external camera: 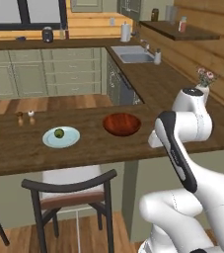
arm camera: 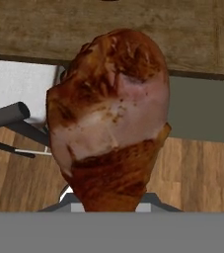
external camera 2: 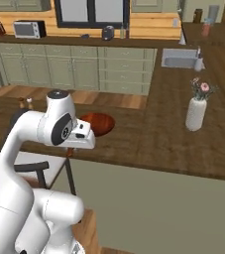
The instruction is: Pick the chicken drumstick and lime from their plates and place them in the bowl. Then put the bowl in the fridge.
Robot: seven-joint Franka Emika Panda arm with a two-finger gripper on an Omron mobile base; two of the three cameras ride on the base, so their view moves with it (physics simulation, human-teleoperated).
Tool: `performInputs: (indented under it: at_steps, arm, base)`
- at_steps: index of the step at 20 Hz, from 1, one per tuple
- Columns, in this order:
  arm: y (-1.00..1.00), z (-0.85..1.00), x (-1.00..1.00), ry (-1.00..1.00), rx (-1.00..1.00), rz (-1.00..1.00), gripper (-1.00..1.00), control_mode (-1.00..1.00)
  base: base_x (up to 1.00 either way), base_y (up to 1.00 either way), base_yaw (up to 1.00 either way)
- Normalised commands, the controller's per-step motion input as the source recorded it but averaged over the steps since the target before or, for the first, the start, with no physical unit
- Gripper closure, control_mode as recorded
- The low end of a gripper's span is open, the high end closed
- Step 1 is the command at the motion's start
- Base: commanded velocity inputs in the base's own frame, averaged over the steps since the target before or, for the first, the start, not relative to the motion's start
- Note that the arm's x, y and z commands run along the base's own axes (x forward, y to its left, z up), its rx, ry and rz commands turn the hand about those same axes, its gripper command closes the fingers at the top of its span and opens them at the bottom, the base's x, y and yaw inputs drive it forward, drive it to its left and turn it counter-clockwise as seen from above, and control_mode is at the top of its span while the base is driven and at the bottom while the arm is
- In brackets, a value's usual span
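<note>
Along the near stretch of the wooden counter [external camera: 84, 143], seen from the left base camera, a pale blue plate [external camera: 71, 140] sits towards the front edge with the lime [external camera: 59, 132] on it, and the bowl [external camera: 122, 123] stands just to its right, apart from the plate. Two small shakers [external camera: 25, 117] stand near the counter's back edge, to the left of the plate. A dark chair [external camera: 69, 185] with a white seat stands below the front edge. The arm [external camera: 180, 143] bends over the counter's right part, beside the bowl. A sink [external camera: 131, 53] lies in the far counter, and a vase [external camera: 205, 81] of flowers shows behind the arm. From the right base camera, the bowl [external camera 2: 100, 122] is half hidden behind the arm [external camera 2: 54, 126], which hangs out past the counter's front edge above the chair [external camera 2: 39, 166]. The vase [external camera 2: 196, 111] stands well to the right on the counter [external camera 2: 153, 144], and a microwave [external camera 2: 28, 29] sits on the far counter at the left. Looking along the hand, the drumstick [arm camera: 111, 113] looms close, thick end up and thin end down between the jaws, which are shut narrowly on it. Behind it run the counter's [arm camera: 44, 29] front edge, the chair [arm camera: 10, 116] and the wooden floor [arm camera: 197, 173], so the drumstick is held in the air off the counter's front edge.
</note>
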Motion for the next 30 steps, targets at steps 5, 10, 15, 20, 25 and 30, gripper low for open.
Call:
performInputs:
  at_steps: [5,10,15,20,25,30]
  arm:
    - [0.00,0.00,0.00,0.00,0.00,0.00,1.00,1.00]
    - [0.00,0.00,0.00,0.00,0.00,0.00,1.00,1.00]
    - [0.00,0.00,0.00,0.00,0.00,0.00,1.00,1.00]
    - [0.00,0.00,0.00,0.00,0.00,0.00,1.00,1.00]
    - [0.00,0.00,0.00,0.00,0.00,0.00,1.00,1.00]
    - [0.00,0.00,0.00,0.00,0.00,0.00,1.00,1.00]
  base:
    - [1.00,-0.10,0.07]
    - [0.21,-0.84,0.03]
    - [0.41,-0.25,0.00]
    - [0.53,0.62,0.06]
    - [0.94,0.46,0.09]
    - [0.67,0.00,0.05]
